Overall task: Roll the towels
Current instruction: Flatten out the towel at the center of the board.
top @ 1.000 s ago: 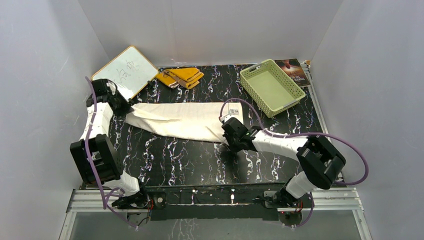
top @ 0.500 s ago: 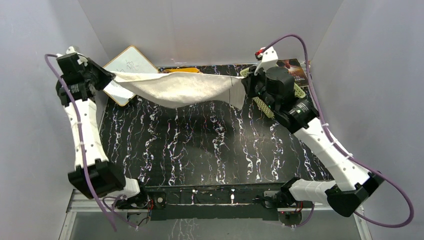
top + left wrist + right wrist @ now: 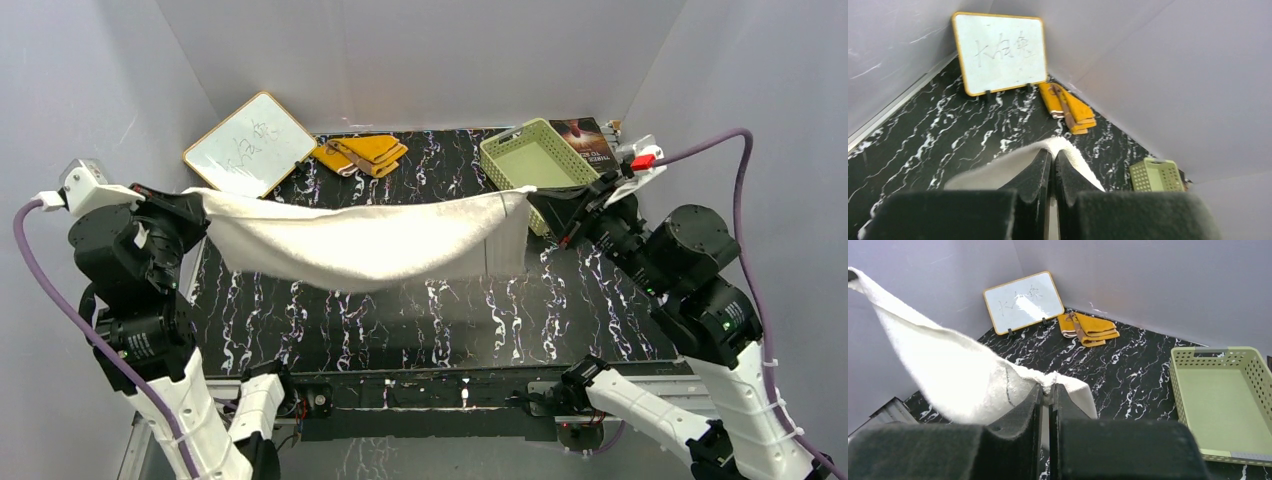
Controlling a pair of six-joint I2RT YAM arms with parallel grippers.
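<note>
Towel (image 3: 350, 250) cream, sagging in air | left jaws pinch one end | right jaws pinch other

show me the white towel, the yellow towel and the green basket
white towel (image 3: 360, 250), top external view, sagging middle of the cloth
yellow towel (image 3: 365, 152), top external view, centre of the folded stack
green basket (image 3: 545, 172), top external view, bare floor inside

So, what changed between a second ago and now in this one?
The cream towel, held low at the table a second ago, has been lifted and now hangs sagging in the air between the left gripper and right gripper, which rose and spread apart. Both stay shut on its ends. The yellow towel, green basket and whiteboard have not moved.
</note>
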